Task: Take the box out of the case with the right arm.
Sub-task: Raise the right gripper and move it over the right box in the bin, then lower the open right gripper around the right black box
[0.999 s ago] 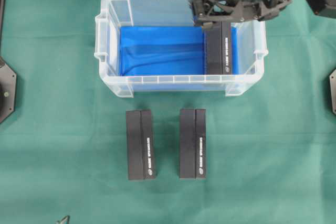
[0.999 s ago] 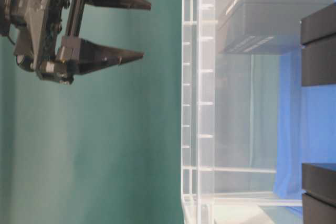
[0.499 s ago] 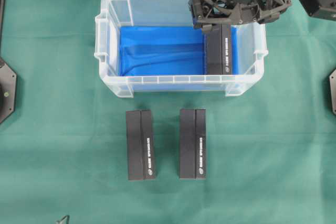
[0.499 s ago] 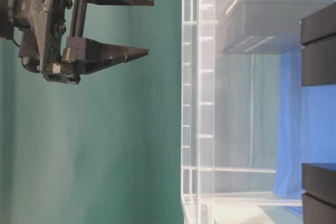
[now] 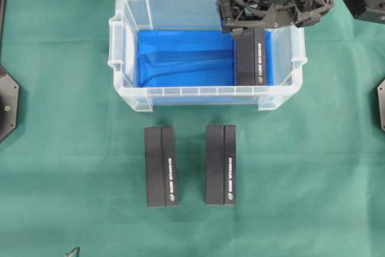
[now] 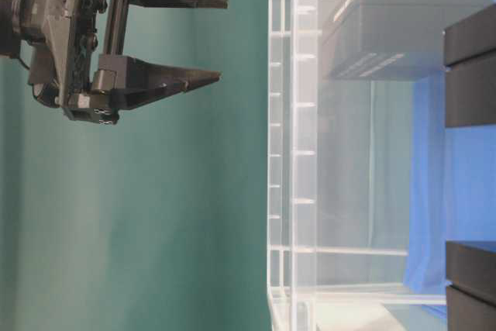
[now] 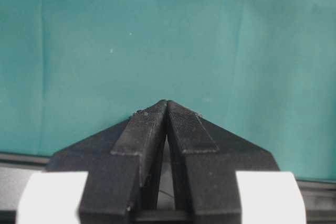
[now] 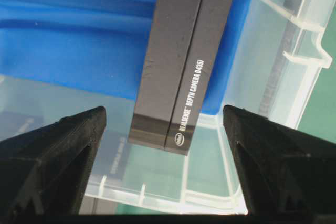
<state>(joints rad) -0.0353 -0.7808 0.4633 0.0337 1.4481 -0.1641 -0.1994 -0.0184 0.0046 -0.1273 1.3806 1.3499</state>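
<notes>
The clear case with a blue bottom stands at the back of the green cloth. One black box lies inside it along the right wall. My all-black right gripper hovers open above the box's far end, touching nothing. In the right wrist view the box lies below and between the two spread fingers, with the case rim beyond. Seen from table level, the gripper is apart from the case wall. The left gripper is shut and empty over bare cloth.
Two more black boxes lie side by side on the cloth in front of the case. Dark fixtures sit at the left edge and the right edge of the table.
Over the last second the right gripper stayed almost still over the box's far end. Its jaws stayed wide. The boxes and the case have not moved.
</notes>
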